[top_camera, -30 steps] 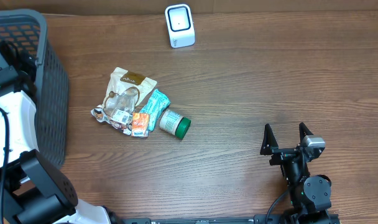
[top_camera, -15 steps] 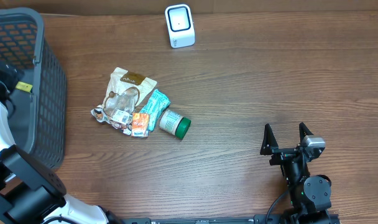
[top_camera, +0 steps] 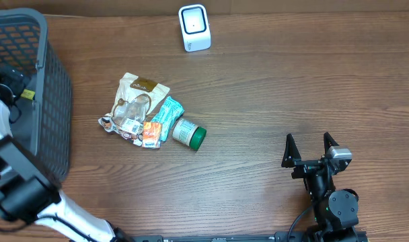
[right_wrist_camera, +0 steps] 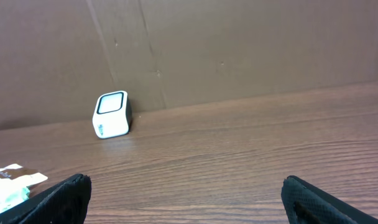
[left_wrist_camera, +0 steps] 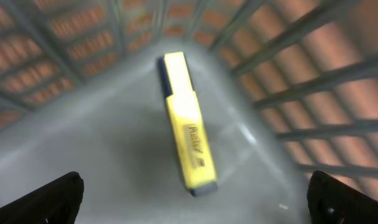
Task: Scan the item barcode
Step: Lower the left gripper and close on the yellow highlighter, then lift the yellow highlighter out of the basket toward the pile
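A yellow highlighter [left_wrist_camera: 186, 137] with a dark cap lies on the grey floor of the mesh basket [top_camera: 53, 101]; in the overhead view the highlighter [top_camera: 28, 94] shows as a small yellow spot. My left gripper [left_wrist_camera: 195, 205] hangs open above it and touches nothing. The white barcode scanner [top_camera: 194, 27] stands at the table's far edge, and the right wrist view also shows the scanner [right_wrist_camera: 112, 114]. My right gripper [top_camera: 311, 144] rests open and empty at the front right.
A pile of items sits left of centre: a tan snack bag [top_camera: 138, 97], a teal packet [top_camera: 167, 111], an orange packet [top_camera: 151, 133] and a green-capped jar [top_camera: 189, 133]. The basket's walls [left_wrist_camera: 313, 81] close round the left gripper. A cardboard wall [right_wrist_camera: 239, 43] stands behind the scanner.
My left arm has swung toward the left edge over the basket, uncovering the yellow highlighter. The right arm and the pile have not moved.
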{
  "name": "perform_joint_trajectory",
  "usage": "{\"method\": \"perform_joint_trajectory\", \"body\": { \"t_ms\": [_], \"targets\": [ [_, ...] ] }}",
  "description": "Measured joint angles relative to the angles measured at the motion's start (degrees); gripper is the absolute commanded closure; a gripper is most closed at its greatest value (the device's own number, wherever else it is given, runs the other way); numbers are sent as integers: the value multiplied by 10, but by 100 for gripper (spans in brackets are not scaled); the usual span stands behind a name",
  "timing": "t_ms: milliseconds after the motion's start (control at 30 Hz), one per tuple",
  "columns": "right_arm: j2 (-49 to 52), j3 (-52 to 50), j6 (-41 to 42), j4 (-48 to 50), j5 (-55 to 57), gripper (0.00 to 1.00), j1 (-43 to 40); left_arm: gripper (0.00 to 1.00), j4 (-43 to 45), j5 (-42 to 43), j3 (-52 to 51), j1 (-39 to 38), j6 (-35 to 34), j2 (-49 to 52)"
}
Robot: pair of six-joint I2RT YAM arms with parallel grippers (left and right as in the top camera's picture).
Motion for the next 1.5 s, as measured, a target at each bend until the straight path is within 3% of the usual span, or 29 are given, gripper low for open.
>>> {"method": "perform_joint_trajectory", "body": {
  "t_ms": [267,467,767,833,933,1000,1200,1400,1500],
  "targets": [
    [0,0,0,0,0,0,0,5,-14,-1,97,-16,6,97],
    [0,0,0,0,0,0,0,12,-5,-10,116,-44,9,100],
    [0,0,0,0,0,0,0,16,-66,-70,123,-49,10,131],
    [0,0,0,0,0,0,0,24,-73,-80,124,-46,10,131],
    [0,0,0,0,0,0,0,45,-83,-89,124,-42,8,131],
    [0,0,0,0,0,0,0,50,-92,-95,124,-41,10,131],
    [0,0,0,0,0,0,0,49,-107,-103,133,-38,13,137],
    [0,0,0,0,0,0,0,81,-120,-114,144,-38,15,145],
    [0,0,0,0,0,0,0,91,-128,-114,149,-38,15,147]
  ]
}}
